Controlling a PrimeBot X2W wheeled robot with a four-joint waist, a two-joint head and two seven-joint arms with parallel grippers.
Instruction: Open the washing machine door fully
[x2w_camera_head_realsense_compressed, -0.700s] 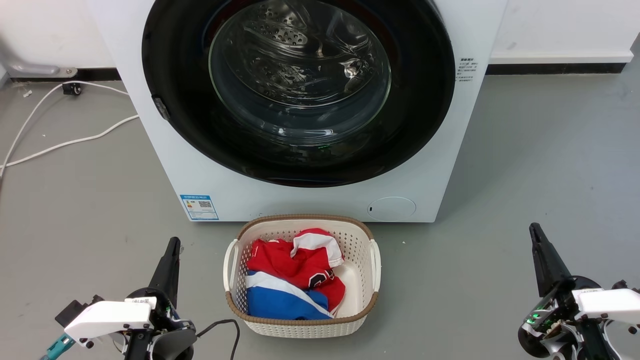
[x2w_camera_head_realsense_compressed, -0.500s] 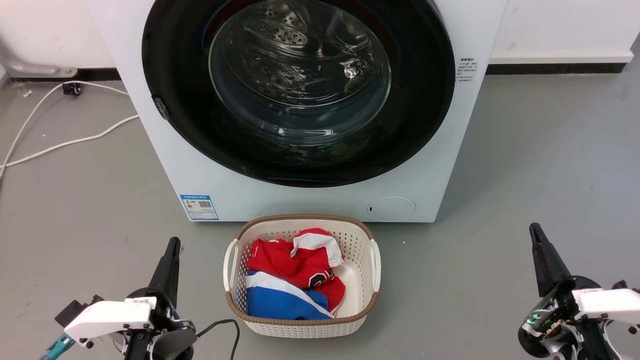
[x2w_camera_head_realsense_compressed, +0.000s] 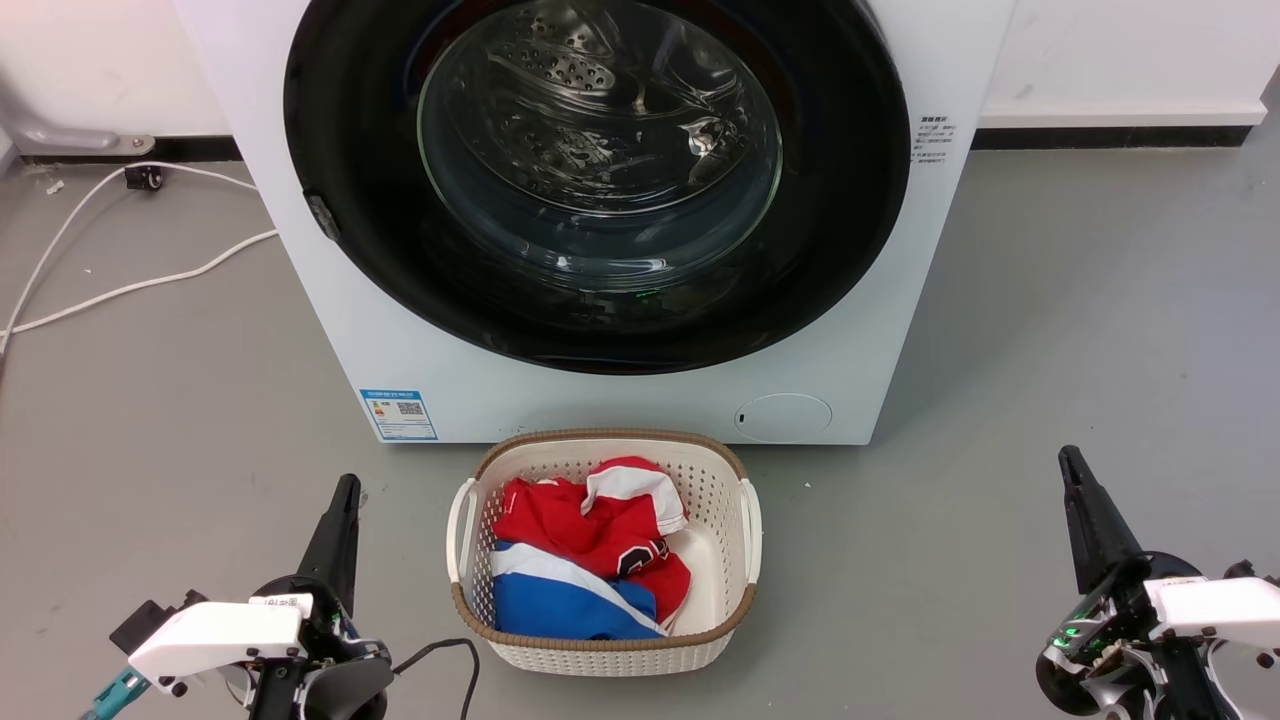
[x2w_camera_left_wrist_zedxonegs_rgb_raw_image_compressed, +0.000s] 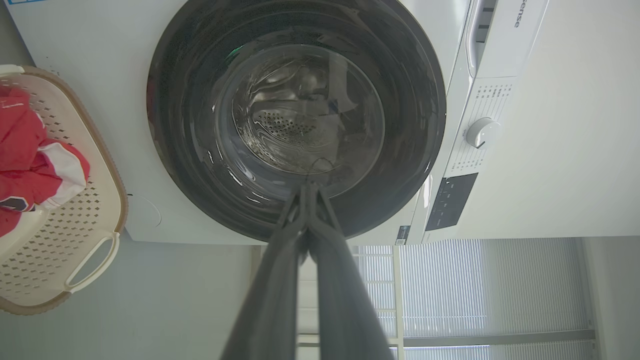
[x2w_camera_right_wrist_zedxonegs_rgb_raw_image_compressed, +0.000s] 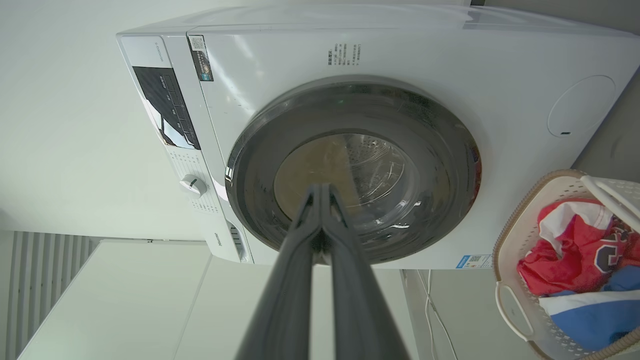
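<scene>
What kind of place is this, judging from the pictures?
Likely a laundry area, home or lab: a white washing machine with its round black door closed, a basket holding red and blue clothes before it.

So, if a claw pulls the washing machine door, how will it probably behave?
The door looks rigid and wide, so it should swing as one heavy piece, not bend. Its glossy black ring is probably slippery to grip, so a pull may slide off. The glass bowl at its centre could chip if struck hard.
</scene>
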